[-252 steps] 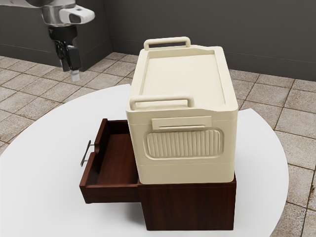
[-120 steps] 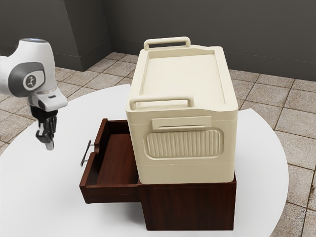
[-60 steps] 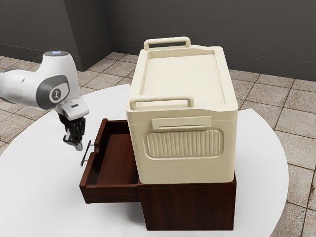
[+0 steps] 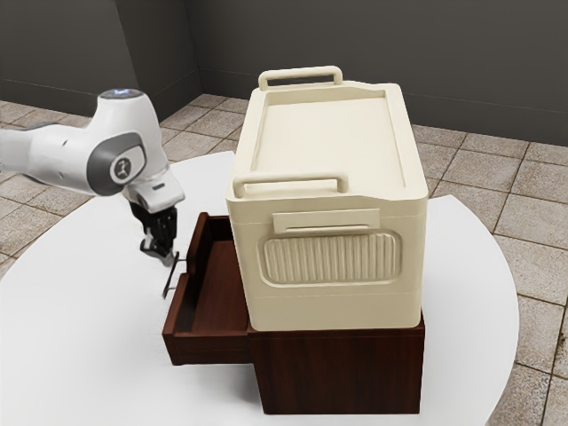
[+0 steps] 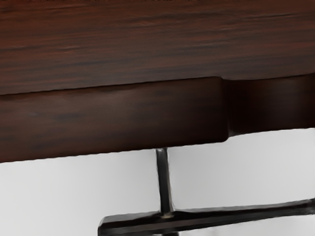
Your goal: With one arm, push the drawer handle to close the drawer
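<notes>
Exterior view | gripper (image 4: 166,258) at handle (image 4: 170,278) | drawer (image 4: 213,349) — partly open | arm emblem (image 4: 123,169) — illegible

The wrist view's edges cut off the handle (image 5: 206,219) and drawer (image 5: 113,120).

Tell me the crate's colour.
The crate is cream, best seen in the exterior view.

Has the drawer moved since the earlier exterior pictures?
Yes. The drawer has slid toward the exterior view's right, so less of it sticks out from under the cream box, which sits where it did.
</notes>
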